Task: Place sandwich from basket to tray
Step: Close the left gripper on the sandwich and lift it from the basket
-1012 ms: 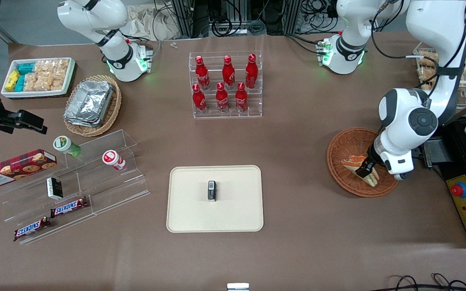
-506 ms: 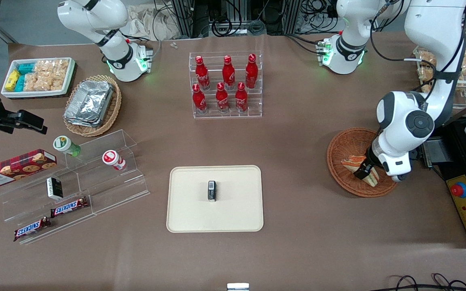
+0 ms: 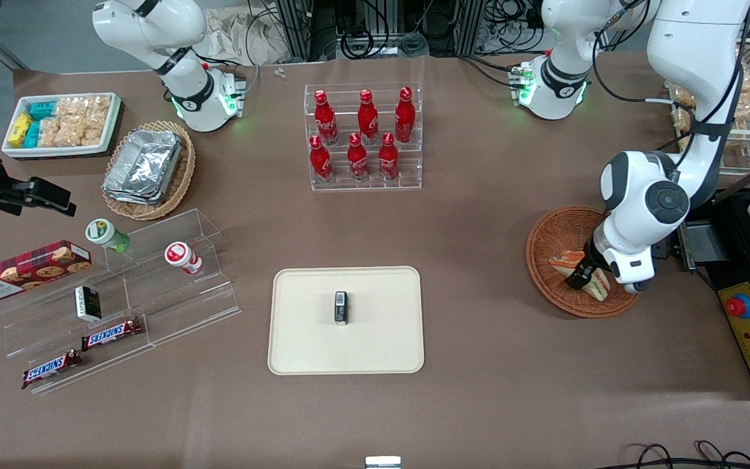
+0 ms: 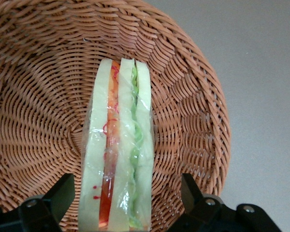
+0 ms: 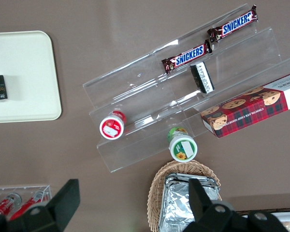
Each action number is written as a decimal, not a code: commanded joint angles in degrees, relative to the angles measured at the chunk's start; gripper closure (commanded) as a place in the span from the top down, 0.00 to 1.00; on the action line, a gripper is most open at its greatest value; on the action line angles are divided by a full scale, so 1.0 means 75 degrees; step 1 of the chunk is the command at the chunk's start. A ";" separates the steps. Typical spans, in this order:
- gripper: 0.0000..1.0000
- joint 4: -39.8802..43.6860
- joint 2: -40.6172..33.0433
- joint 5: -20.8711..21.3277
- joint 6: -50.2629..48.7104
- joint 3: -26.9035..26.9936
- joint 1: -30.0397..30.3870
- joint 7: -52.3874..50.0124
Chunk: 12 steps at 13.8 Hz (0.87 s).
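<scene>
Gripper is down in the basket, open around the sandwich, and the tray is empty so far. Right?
Not quite: the front view shows a small dark box already on the tray. The rest holds: in the left wrist view the gripper is open around the sandwich in the basket.

A brown table (image 3: 479, 260) is covered with goods: the cream tray (image 3: 375, 345) is set nearest the front camera, and a clear rack of red bottles (image 3: 363, 138) is placed farther from it. The round basket (image 3: 547, 260) is seen toward the working arm's end, with the gripper (image 3: 577, 277) poised over it, while a clear stepped stand (image 3: 153, 293), an oval basket of foil trays (image 3: 148, 169) and a white snack bin (image 3: 62, 124) are laid toward the parked arm's end.
</scene>
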 commanded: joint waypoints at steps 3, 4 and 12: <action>0.61 -0.0300 -0.0100 0.0157 0.0567 0.0001 0.0024 -0.0137; 0.56 -0.0300 -0.0100 0.0157 0.0567 0.0001 0.0035 -0.0137; 0.38 -0.0276 -0.0205 0.0157 0.0497 0.0001 0.0035 -0.0033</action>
